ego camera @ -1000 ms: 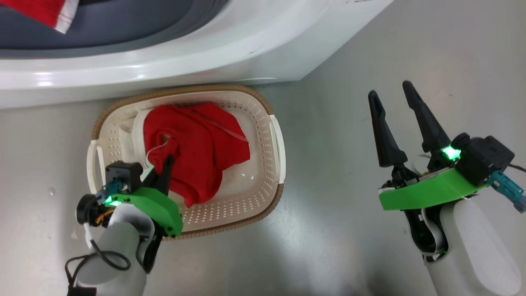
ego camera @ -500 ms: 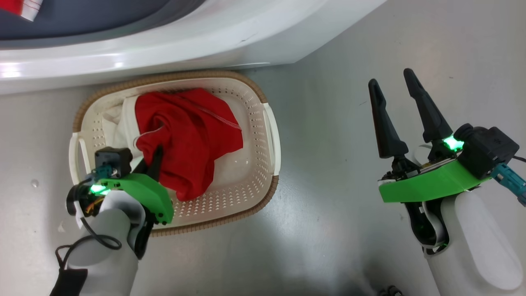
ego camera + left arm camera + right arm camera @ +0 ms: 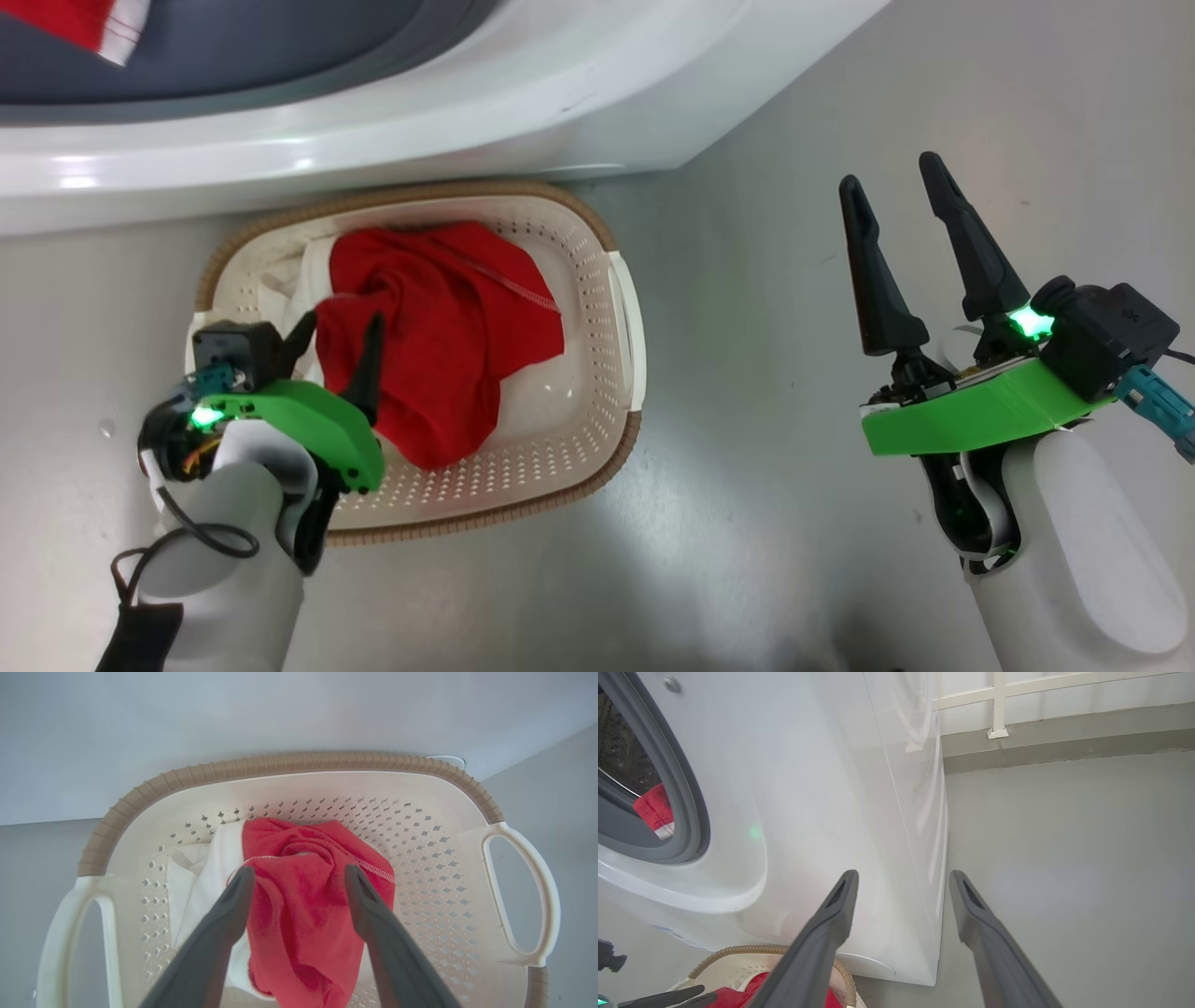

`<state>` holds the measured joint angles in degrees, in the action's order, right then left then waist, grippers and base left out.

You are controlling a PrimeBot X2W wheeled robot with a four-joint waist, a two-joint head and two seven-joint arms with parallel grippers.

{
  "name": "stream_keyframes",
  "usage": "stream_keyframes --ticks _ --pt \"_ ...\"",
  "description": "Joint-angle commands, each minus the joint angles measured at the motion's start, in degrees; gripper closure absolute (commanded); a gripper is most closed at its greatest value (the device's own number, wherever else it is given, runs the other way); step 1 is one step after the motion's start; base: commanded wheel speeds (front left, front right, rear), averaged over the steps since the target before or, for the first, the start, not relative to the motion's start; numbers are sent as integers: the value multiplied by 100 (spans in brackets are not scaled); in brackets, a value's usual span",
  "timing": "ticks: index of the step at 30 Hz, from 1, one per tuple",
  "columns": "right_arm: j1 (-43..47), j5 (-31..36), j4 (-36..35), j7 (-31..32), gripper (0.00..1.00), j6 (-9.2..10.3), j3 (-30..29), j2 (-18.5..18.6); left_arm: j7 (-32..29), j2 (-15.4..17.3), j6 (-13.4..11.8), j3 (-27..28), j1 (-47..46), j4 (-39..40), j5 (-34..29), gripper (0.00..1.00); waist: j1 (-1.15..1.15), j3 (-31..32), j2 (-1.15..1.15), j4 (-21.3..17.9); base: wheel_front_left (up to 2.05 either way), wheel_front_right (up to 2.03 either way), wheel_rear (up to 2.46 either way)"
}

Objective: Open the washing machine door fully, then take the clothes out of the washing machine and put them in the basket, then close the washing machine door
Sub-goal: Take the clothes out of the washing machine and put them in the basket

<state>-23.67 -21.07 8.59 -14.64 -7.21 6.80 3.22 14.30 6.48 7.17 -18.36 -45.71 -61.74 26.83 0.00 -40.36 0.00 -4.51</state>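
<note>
The cream basket (image 3: 627, 327) stands on the floor against the washing machine (image 3: 467, 103). In it lie a red garment (image 3: 448, 317) and some white cloth (image 3: 294, 280). My left gripper (image 3: 341, 327) hangs open over the basket's left half. In the left wrist view its fingers (image 3: 233, 914) straddle the red garment (image 3: 303, 905), with the white cloth (image 3: 205, 868) beside it. More red clothes (image 3: 84, 23) hang at the drum opening, also seen in the right wrist view (image 3: 654, 807). My right gripper (image 3: 889, 173) is open and empty over bare floor. The washing machine door is out of view.
The grey rubber gasket (image 3: 686, 807) rings the drum opening. The machine's right corner (image 3: 936, 970) meets the grey floor (image 3: 794, 560). A low wall base with white railing (image 3: 999, 728) runs behind. The basket's brown rim (image 3: 752, 952) touches the machine's front.
My left gripper has gone from shut on the red garment to open, and the garment now rests in the basket. The head camera shifted slightly. The right arm has barely moved.
</note>
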Motion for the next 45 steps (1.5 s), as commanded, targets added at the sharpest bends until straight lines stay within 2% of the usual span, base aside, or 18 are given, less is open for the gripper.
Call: stream_keyframes --ticks 1,13,29,45 --pt "165 25 -103 -36 0 -28 108 -35 70 213 32 165 170 114 56 0 0 92 0 22 0 0 0" --pt "469 93 25 -36 0 -28 19 -35 70 199 32 746 800 1018 -215 0 0 845 0 140 0 0 0" --pt "1145 131 215 -36 0 -28 -34 16 70 44 32 1620 1979 2598 -979 0 0 2014 0 298 0 0 0" --pt "1823 24 218 -36 0 -28 -115 162 70 -94 32 2239 3177 4033 -1421 0 0 2831 0 334 0 0 0"
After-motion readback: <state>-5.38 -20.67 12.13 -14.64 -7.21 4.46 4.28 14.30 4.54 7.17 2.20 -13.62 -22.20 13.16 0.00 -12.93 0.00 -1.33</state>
